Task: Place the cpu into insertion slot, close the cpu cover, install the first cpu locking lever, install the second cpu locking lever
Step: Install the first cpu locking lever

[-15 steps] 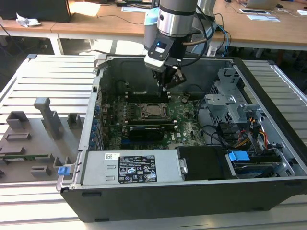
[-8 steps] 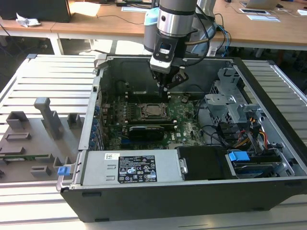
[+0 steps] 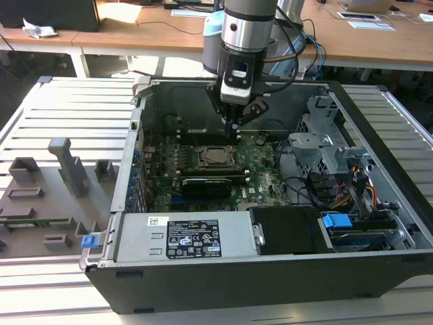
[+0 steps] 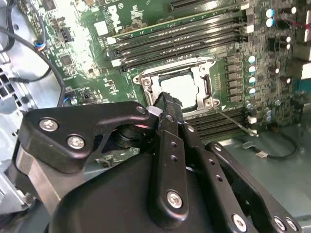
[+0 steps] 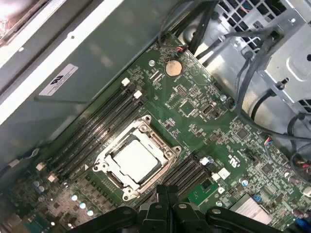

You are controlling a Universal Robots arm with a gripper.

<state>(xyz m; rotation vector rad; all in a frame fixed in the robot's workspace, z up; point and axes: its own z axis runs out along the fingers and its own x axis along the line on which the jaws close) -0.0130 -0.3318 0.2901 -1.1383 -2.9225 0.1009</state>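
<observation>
exterior view, from its left to its right: a grey fixture tray (image 3: 40,203) lay on the slatted surface (image 3: 74,108). beside it stood the open computer case (image 3: 270,284), with the green motherboard (image 3: 264,169) on its floor. at the exterior view's right were a metal drive cage (image 3: 325,149) and a bundle of cables.

near the middle of the board we saw the cpu (image 3: 216,155) already seated in the insertion slot (image 5: 115,178), its silver-grey top facing up. the cpu cover (image 5: 154,137) appeared to lie flat around the chip, which showed through its window. we therefore judged the first two steps done.

the gripper (image 3: 237,128) hung over the board just beside the socket, on the side toward the case's far wall. in both wrist views its fingertips (image 5: 167,190) were drawn together with nothing between them, and they sat close to the socket's edge. we could not tell whether they touched it.

in the second wrist view a thin metal rod (image 4: 233,121) ran out from one corner of the socket across the neighbouring memory slots (image 4: 184,36). we took this for a locking lever not yet latched, though its end was hard to follow. the state of the other lever could not be made out. by our reading, the lever work remained.
</observation>
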